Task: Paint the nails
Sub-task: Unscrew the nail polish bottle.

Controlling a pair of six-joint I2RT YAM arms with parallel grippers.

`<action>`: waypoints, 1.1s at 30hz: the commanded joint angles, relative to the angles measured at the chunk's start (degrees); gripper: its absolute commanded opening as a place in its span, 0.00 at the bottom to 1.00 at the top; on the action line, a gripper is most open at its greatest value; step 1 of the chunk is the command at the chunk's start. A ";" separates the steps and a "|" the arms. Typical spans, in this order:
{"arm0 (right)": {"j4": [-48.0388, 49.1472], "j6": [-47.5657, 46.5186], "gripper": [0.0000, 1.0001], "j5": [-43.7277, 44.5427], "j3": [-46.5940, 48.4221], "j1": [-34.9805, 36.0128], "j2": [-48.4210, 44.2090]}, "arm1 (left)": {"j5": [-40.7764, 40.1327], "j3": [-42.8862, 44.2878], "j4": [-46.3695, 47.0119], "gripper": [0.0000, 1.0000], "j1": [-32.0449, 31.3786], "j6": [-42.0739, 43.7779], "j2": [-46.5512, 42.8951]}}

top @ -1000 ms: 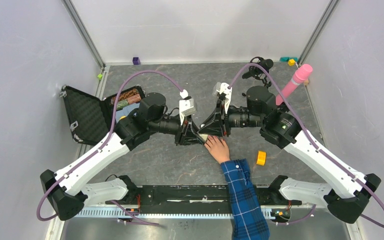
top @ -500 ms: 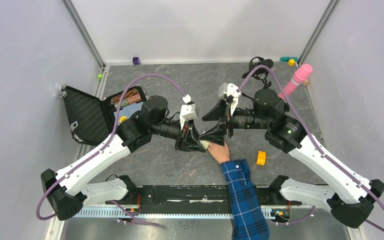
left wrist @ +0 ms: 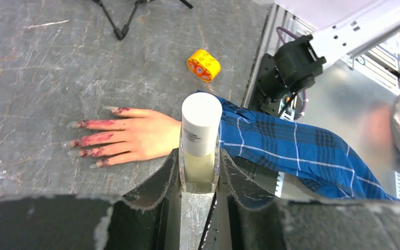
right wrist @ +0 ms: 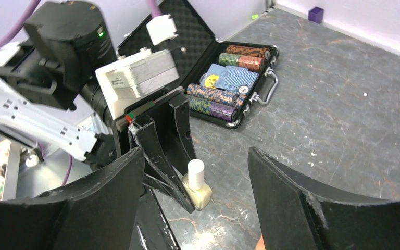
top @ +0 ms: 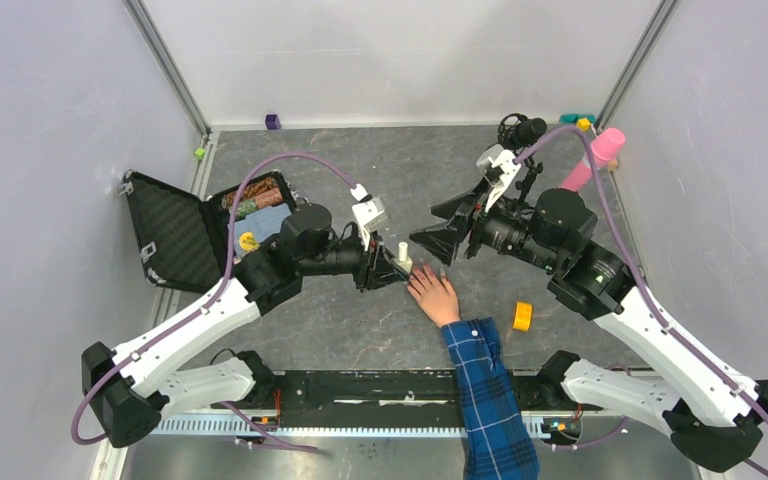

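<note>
The nails [left wrist: 74, 125] lie at the left middle of the left wrist view, tipping the fingers of a hand [left wrist: 135, 136] spread flat on the counter [left wrist: 57, 62]. They look long, stiff and smeared dark pink. They are not for gripping and likely bear only a light brush stroke, since the hand beneath is soft. Just right of them, the left pincer [left wrist: 200, 166] is clamped on the lower body of a bottle [left wrist: 200, 143], upright and seemingly light and slick. The right pincer [top: 442, 226] hangs wide and empty, upper right of the fingertips in the top view.
</note>
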 commanded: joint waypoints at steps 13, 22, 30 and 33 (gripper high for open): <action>-0.15 8.12 0.59 6.71 -1.72 3.01 4.32 | -10.32 -2.03 9.36 0.02 -0.04 -9.97 -0.11; -0.76 7.27 0.48 7.06 0.01 4.67 7.10 | -9.84 -3.34 9.36 0.02 -0.08 -10.48 -1.08; -1.67 6.36 0.43 7.35 1.99 5.84 9.58 | -9.50 -4.01 9.63 0.02 -0.06 -10.85 -1.52; -1.62 6.21 0.41 7.48 2.31 6.09 9.98 | -9.15 -4.23 9.97 0.02 -0.04 -11.00 -1.46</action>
